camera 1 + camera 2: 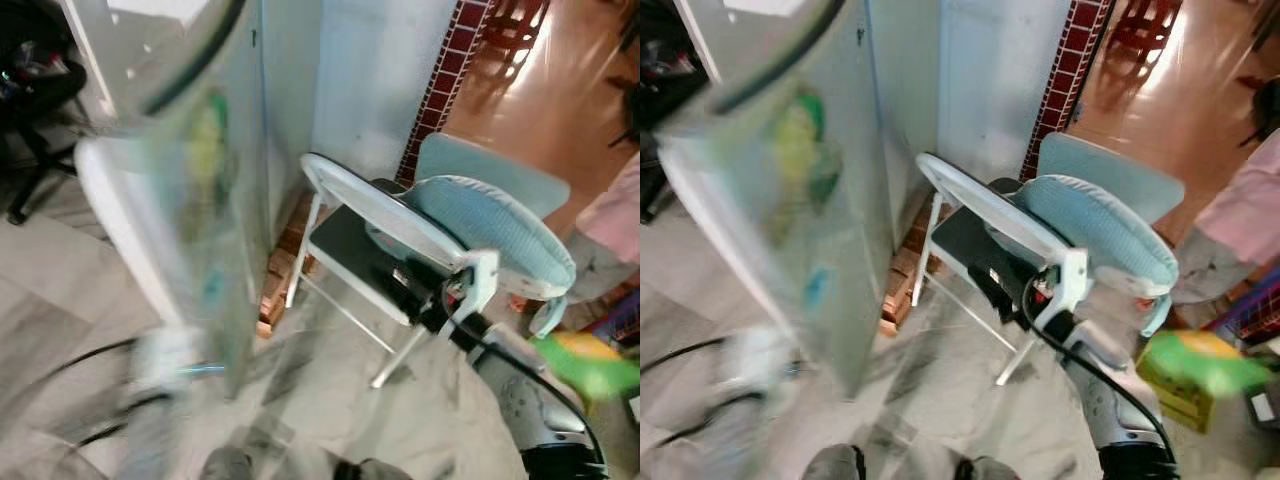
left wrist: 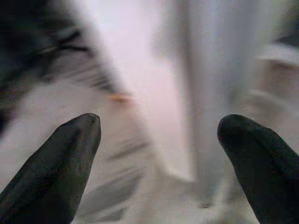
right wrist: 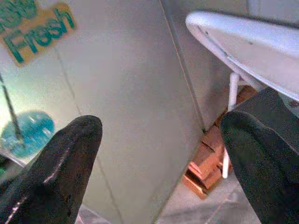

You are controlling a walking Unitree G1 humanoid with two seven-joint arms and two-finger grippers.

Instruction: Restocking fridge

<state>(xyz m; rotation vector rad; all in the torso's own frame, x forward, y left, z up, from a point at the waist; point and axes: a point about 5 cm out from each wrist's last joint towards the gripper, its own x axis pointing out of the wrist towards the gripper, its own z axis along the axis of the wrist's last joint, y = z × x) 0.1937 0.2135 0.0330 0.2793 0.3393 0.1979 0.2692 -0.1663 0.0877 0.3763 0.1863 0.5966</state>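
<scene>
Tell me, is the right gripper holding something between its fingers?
No. In the right wrist view the right gripper is open, its fingers wide apart, with the fridge door visible between them.

A blurred fridge [image 1: 190,200] stands left; a folding chair [image 1: 400,250] with a blue cushion [image 1: 490,235], apparently tilted, sits right.

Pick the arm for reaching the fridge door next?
Right, tentatively. Right tool is open, facing the fridge door beside the white chair. Left tool is open too, its view blurred.
</scene>
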